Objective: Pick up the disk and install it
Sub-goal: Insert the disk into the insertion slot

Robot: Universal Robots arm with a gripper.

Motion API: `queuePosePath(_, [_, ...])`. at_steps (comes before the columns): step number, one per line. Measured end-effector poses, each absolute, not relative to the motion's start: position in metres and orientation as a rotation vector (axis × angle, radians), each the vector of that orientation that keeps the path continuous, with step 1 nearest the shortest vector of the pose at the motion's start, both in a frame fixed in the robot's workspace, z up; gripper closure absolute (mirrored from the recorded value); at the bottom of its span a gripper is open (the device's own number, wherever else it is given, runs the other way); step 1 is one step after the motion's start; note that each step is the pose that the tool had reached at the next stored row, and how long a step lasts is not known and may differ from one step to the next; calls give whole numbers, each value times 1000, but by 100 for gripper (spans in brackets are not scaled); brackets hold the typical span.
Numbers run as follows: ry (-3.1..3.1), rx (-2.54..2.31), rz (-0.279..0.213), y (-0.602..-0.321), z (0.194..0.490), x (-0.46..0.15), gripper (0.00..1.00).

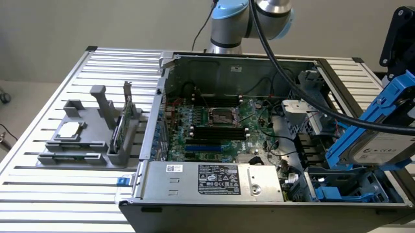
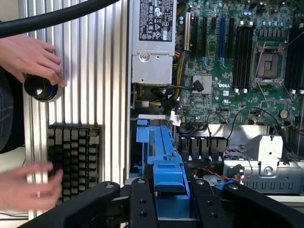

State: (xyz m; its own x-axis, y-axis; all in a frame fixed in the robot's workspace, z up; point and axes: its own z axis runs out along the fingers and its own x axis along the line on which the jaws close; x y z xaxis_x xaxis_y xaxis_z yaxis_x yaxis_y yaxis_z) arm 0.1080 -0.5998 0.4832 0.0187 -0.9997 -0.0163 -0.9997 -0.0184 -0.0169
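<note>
Nearest in the wrist view, the gripper is seen clamped on the disk, with two black fingers pressed against either side of its blue carrier. In the exterior view the disk is held tilted above the open drive bay, at the corner of the computer case on the exterior view's right. Its lower edge is close over the bay's rim, and whether they touch cannot be told. One blue bracket is lodged inside the bay. One thick black cable is slung across the open case toward the disk.

Farther on, one motherboard and one grey power supply are seen.

Beside the case, the wrist view shows a person's two hands. One hand is laid on a round knob, and the other hand is held over one black keyboard.

The exterior view shows one grey stand on the slatted table, well apart from the disk at the exterior view's left. One small silver chip and one green card are held in it.
</note>
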Motion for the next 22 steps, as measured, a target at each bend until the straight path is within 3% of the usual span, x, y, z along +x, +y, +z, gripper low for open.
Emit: queuePosePath(22, [2185, -2216, -14, -599, 458, 102, 67])
